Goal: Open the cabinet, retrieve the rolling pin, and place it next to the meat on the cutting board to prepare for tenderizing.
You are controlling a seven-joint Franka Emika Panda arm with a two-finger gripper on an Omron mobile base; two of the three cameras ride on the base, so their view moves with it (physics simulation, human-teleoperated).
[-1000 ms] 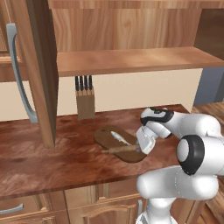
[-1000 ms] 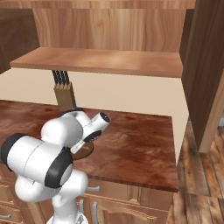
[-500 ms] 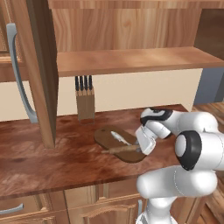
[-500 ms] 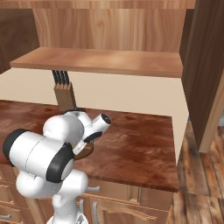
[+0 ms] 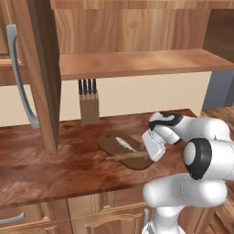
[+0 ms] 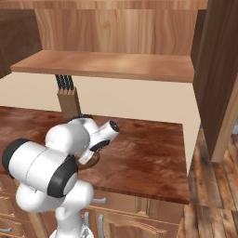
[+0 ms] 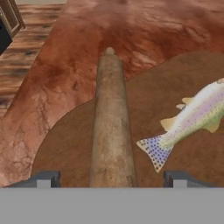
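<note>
Both fingertips of my gripper [image 7: 112,178] now stand wide of the slim light-brown wooden rolling pin [image 7: 112,131], released after gripping a moment ago. It lies on the dark oval wooden cutting board [image 7: 65,140] beside the silvery fish-shaped meat [image 7: 192,120].

You see a reddish-brown counter [image 5: 41,169] across mid-frame, a cream wall [image 6: 139,104] behind, and plank flooring [image 6: 214,195] lower right.

Rolling pin [image 7: 111,127] of matt light-brown wood with faint grain, cutting board [image 7: 192,78] of smooth dark wood, meat [image 7: 192,116] with silvery speckled fish skin (slightly glossy), counter [image 5: 50,169] of mottled reddish polished wood, cabinet [image 5: 128,64] of warm grained wood.
</note>
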